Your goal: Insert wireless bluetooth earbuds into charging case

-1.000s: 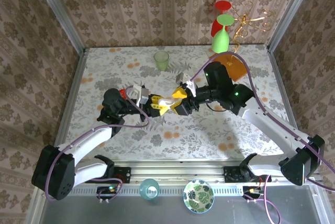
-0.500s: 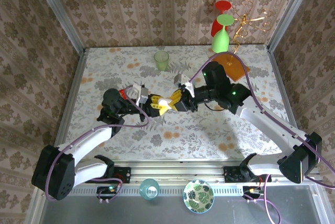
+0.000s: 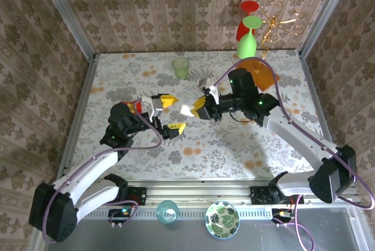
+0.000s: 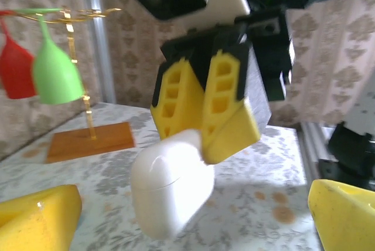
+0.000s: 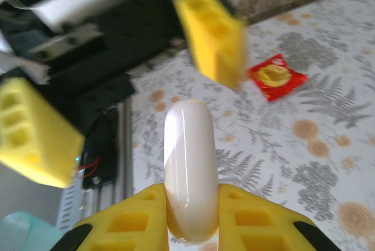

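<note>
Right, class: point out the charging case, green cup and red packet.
charging case (image 4: 170, 191): left wrist view, rounded front.
green cup (image 3: 181, 68): top external view, side wall.
red packet (image 5: 275, 77): right wrist view, its middle.

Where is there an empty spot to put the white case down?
Bare cloth lies near the front rail between the two arms, and in the far left corner beside the green cup. It is crowded mid-table, where the right gripper holds the case facing the open left gripper.
</note>
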